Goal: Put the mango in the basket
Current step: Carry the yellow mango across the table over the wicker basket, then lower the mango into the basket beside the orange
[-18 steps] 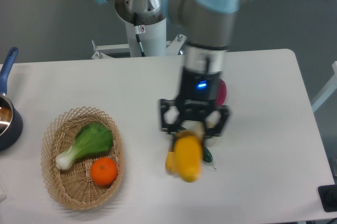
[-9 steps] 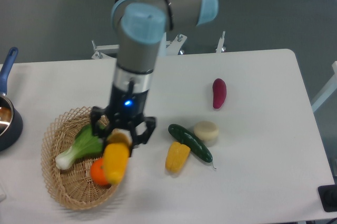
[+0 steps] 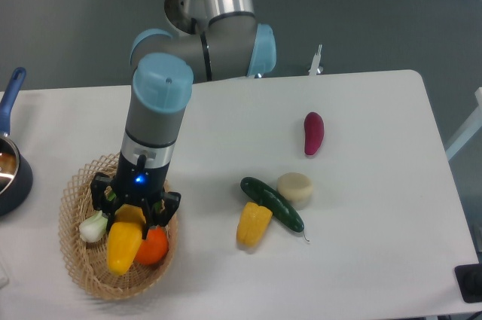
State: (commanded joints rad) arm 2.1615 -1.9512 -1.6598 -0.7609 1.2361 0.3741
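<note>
The mango (image 3: 124, 245) is a smooth yellow oval fruit with an orange tinge, held in my gripper (image 3: 132, 218) over the middle of the wicker basket (image 3: 79, 275) at the table's front left. The gripper is shut on the mango's upper end and the fruit hangs down from it. Whether the mango touches the basket floor cannot be told. An orange (image 3: 154, 247) lies in the basket just right of the mango. The white stem end of a leafy green (image 3: 94, 227) shows at its left; the arm hides the rest.
A dark blue pot (image 3: 11, 173) with a blue handle stands at the left edge. A yellow corn piece (image 3: 254, 223), a dark green cucumber (image 3: 273, 204) and a pale round piece (image 3: 294, 188) lie mid-table. A purple-red vegetable (image 3: 313, 132) lies farther back right.
My gripper has carried the mango leftward from the table's middle, past the basket's right rim, to over the basket's middle. The other produce has not moved.
</note>
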